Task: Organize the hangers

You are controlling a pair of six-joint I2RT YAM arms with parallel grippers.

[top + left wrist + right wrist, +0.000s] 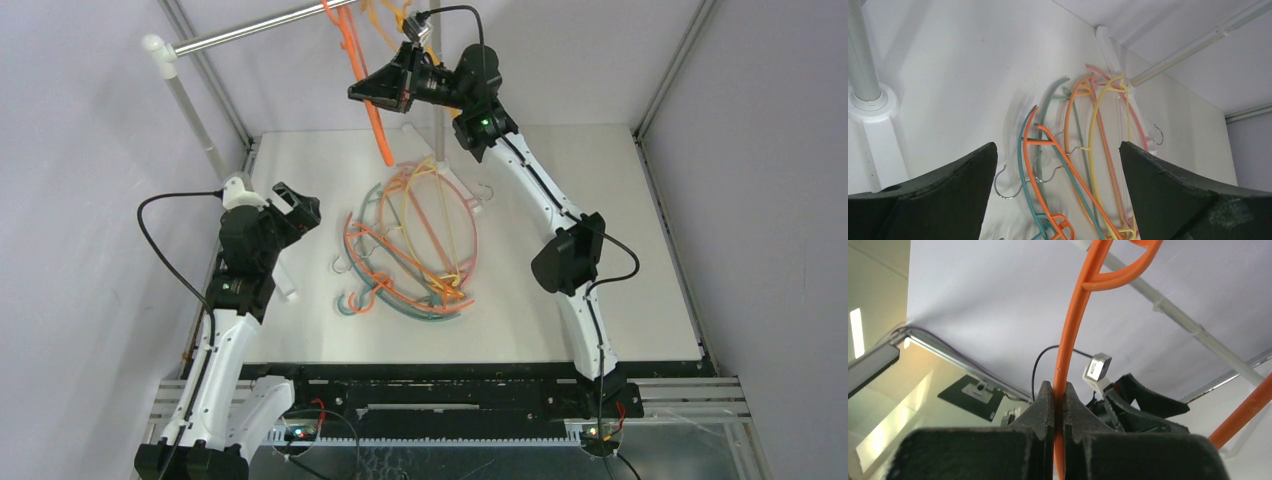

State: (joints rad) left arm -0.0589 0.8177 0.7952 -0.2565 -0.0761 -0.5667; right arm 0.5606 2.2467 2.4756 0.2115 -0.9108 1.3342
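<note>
A tangle of orange, yellow, pink and teal hangers [415, 245] lies in the middle of the white table [620, 300]. My right gripper [372, 97] is raised at the back, just under the rail [260, 30], and is shut on the thin arm of an orange hanger [380, 135] that hangs down from it. In the right wrist view the jaws [1059, 390] pinch that orange hanger [1070, 330] tightly. My left gripper [300, 210] hovers left of the pile, open and holding nothing. Its wrist view shows the pile of hangers [1088, 150] between the spread fingers [948, 190].
The silver rail runs across the top left on a white post [190, 110]; a second post [437, 110] stands behind the pile. A few more yellow and orange hangers [385, 20] sit at the rail's top edge. Grey walls close in both sides.
</note>
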